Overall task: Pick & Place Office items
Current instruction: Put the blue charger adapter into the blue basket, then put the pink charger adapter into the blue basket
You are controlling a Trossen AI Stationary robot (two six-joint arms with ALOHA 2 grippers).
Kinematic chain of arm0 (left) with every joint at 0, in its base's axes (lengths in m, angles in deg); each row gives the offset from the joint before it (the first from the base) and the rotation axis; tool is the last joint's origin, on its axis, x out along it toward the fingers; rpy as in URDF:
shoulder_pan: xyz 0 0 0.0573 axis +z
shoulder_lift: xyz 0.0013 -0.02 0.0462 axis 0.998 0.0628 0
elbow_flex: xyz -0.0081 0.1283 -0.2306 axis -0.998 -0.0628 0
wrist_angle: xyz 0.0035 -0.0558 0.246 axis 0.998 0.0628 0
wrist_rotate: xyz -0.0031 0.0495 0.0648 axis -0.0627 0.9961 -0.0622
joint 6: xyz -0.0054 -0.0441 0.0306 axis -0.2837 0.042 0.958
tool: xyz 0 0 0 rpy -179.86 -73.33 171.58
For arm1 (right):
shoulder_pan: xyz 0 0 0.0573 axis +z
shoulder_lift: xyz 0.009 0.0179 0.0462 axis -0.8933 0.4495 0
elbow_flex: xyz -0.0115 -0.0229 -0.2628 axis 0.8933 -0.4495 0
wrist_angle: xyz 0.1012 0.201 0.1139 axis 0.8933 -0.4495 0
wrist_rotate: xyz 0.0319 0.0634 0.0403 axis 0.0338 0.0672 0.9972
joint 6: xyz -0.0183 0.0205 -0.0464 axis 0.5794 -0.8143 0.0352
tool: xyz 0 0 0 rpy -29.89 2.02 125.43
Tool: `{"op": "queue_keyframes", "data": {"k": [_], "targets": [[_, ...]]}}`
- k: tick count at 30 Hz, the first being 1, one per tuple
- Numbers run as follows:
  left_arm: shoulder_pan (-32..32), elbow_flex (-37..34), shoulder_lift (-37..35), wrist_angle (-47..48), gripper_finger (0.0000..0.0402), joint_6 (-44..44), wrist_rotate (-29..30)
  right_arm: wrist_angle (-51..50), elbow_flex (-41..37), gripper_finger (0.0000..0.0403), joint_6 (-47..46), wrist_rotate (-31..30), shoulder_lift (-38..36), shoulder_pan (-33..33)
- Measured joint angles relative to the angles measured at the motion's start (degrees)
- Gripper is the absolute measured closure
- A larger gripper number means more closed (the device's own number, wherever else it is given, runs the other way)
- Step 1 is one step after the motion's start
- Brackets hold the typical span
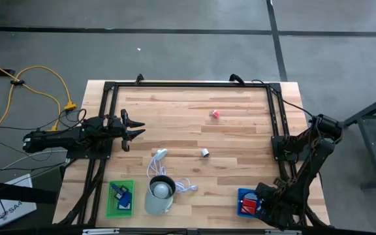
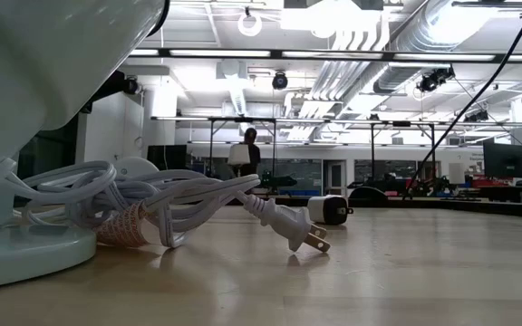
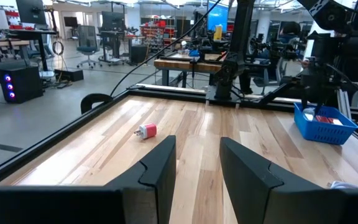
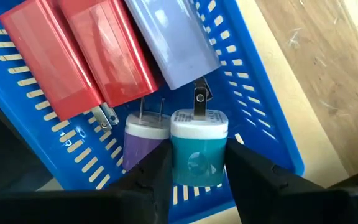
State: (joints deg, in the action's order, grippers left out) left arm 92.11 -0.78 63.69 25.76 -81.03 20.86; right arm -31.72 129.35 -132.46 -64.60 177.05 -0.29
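Grey concrete floor [image 1: 188,16], dark seam lines. Yellow cable [image 1: 44,75] on floor. Ceiling ducts [image 2: 370,36], strip lights. Desks, office chairs [image 3: 89,46], monitors behind. Person [image 2: 250,145] far off.

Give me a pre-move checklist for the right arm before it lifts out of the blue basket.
1. Right gripper over the blue basket: ok.
2. Cyan charger inside the basket, between the fingers: ok.
3. Charger released: cannot tell; the fingers sit close on both its sides.
4. Other items in the basket, two red chargers, a pale blue one and a purple one, not between the fingers: ok.
5. Items left on the table, a pink one and a white one: not ok, not yet collected.
6. Left gripper open, over the table's left side, away from the basket: ok.
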Motion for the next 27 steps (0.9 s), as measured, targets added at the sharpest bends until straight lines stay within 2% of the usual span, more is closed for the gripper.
{"op": "queue_keyframes", "data": {"k": [10,23,27], "targets": [[-0.01,-0.01,0.00,0.00,0.0281,0.00,0.01,-0.02,0.00,0.0234,-0.04,-0.24,0.00,0.00],[0.00,-0.01,0.02,0.00,0.0281,0.01,0.01,0.00,0.00,0.0239,-0.06,-0.40,0.00,0.00],[-0.01,-0.01,0.01,0.00,0.0281,0.00,0.01,0.52,0.00,0.0239,0.46,-2.13,0.00,0.00]]}}
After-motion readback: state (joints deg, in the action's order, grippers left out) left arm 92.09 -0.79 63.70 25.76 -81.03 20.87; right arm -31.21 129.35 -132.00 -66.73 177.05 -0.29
